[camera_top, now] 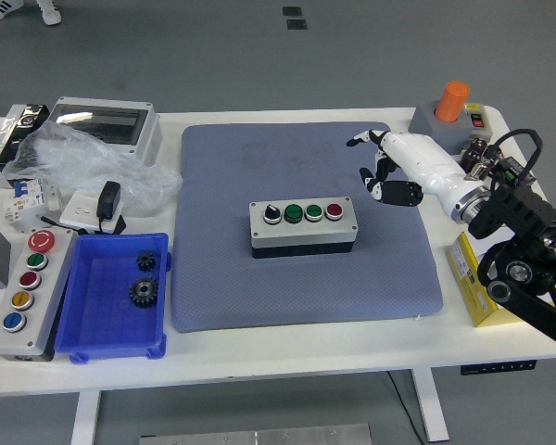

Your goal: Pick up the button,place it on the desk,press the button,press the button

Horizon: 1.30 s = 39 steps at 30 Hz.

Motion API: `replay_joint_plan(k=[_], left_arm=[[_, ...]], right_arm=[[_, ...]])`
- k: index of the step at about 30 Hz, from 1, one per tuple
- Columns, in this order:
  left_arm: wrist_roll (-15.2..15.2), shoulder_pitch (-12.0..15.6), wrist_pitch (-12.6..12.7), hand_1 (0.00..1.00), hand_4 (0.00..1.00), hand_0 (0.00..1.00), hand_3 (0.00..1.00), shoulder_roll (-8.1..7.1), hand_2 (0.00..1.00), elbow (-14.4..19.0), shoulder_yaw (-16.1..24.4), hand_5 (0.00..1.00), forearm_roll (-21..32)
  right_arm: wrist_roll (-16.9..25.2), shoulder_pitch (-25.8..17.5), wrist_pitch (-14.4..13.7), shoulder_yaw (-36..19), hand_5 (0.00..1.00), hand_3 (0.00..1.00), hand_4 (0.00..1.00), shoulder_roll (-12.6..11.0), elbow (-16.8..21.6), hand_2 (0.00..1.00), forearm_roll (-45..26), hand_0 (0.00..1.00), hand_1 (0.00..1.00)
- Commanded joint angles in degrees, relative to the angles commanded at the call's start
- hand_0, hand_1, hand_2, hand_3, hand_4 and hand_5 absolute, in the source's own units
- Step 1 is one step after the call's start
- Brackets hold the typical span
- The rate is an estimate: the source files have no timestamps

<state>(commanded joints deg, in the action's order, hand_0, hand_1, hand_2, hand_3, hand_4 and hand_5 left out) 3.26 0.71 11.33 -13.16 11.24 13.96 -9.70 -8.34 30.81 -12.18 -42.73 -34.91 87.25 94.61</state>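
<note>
Button box (303,227) — grey, four-position, with one black-and-white selector, two green buttons and one red button on its top face. It is set flat at the middle of the blue-grey mat (259,278), down and to the left of the robot hand, clear of it and untouched.

Robot hand (389,167) — right, white with black finger joints, on a black arm entering from the right edge. It is held above the mat's far right corner; the fingers are loosely spread, slightly bent, and nothing is held between them.

Mat — laid on the white counter (287,357), beneath both the button box and the robot hand.

Orange-capped grey unit (448,116) — just right of the robot hand, at the counter's far edge.

Yellow box (473,278) — nearer than the robot hand, beside the forearm.

Blue tray (74,306) — far left of the robot hand, two dark gears (144,278) inside.

Five-button grey panel (23,292) — left of the tray, touching it or nearly so.

Clear plastic bag (83,167) and grey enclosure (107,125) — far left, at about the robot hand's depth on the counter.
</note>
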Motion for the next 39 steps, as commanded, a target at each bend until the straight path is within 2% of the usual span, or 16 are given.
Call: replay_joint_plan(k=[3,4,9,10,14,15,21,22,23,26,27,39], left_arm=[[0.0,0.1,0.0,0.698,0.593,0.668,0.633,-0.11,0.618,0.0,-0.1,0.377,0.1],[0.1,0.1,0.0,0.698,0.594,0.667,0.633,-0.18,0.618,0.0,-0.2,0.377,0.1],[0.1,0.1,0.0,0.698,0.594,0.667,0.633,-0.52,0.618,0.0,-0.1,0.377,0.1],[0.1,0.1,0.0,0.698,0.594,0.668,0.632,-0.56,0.618,0.0,0.0,0.376,0.0],[0.2,0.5,-0.1,0.698,0.594,0.668,0.632,-0.6,0.618,0.0,0.1,0.376,0.2],[0.2,0.6,-0.1,0.698,0.594,0.668,0.632,-0.58,0.618,0.0,0.1,0.376,0.3],[0.2,0.8,-0.2,0.698,0.594,0.668,0.632,-0.47,0.618,0.0,0.0,0.376,0.6],[0.2,0.8,-0.2,0.698,0.595,0.668,0.632,-0.47,0.618,0.0,0.1,0.376,0.6],[0.2,0.8,-0.2,0.698,0.595,0.668,0.632,-0.46,0.618,0.0,0.1,0.376,0.6],[0.3,0.8,-0.2,0.698,0.595,0.668,0.632,-0.42,0.618,0.0,0.1,0.376,0.7],[0.3,0.8,-0.2,0.698,0.596,0.667,0.632,-0.4,0.618,0.0,0.1,0.374,0.7],[0.4,0.8,-0.5,0.698,0.596,0.667,0.633,-0.25,0.618,-0.1,0.5,0.373,0.5]], right_arm=[[3.7,-1.7,-1.4,-3.9,0.256,0.823,0.769,1.4,-2.6,0.6,-4.8,0.505,0.501],[5.0,-2.2,-1.7,-5.2,0.455,0.94,0.998,1.8,-3.3,0.855,-6.3,0.795,0.788],[10.3,-4.3,-2.0,-9.7,0.455,0.94,0.998,2.8,-5.6,0.855,-13.9,0.795,0.788],[10.9,-4.6,-2.0,-10.2,0.508,0.956,0.998,3.0,-5.7,0.884,-15.2,0.829,0.82],[13.3,-6.3,-2.0,-12.0,0.508,0.956,0.998,3.6,-5.4,0.884,-20.8,0.829,0.82],[13.8,-6.6,-1.9,-12.3,0.599,0.958,0.998,3.7,-5.5,0.885,-22.0,0.853,0.837],[16.6,-8.2,-1.3,-14.1,0.599,0.958,0.998,4.3,-6.9,0.885,-29.8,0.853,0.837],[17.0,-8.3,-1.2,-14.3,0.661,0.949,0.998,4.3,-7.0,0.875,-31.1,0.849,0.836],[17.2,-8.4,-1.2,-14.6,0.661,0.949,0.998,4.3,-7.1,0.875,-32.2,0.849,0.836],[17.5,-8.5,-1.1,-15.0,0.661,0.949,0.998,4.2,-7.3,0.875,-33.8,0.849,0.836],[17.6,-8.5,-1.1,-15.3,0.693,0.929,0.998,4.2,-7.3,0.868,-34.1,0.843,0.832],[18.3,-9.9,-1.5,-19.8,0.69,0.917,0.998,3.8,-6.7,0.858,-34.2,0.84,0.829]])
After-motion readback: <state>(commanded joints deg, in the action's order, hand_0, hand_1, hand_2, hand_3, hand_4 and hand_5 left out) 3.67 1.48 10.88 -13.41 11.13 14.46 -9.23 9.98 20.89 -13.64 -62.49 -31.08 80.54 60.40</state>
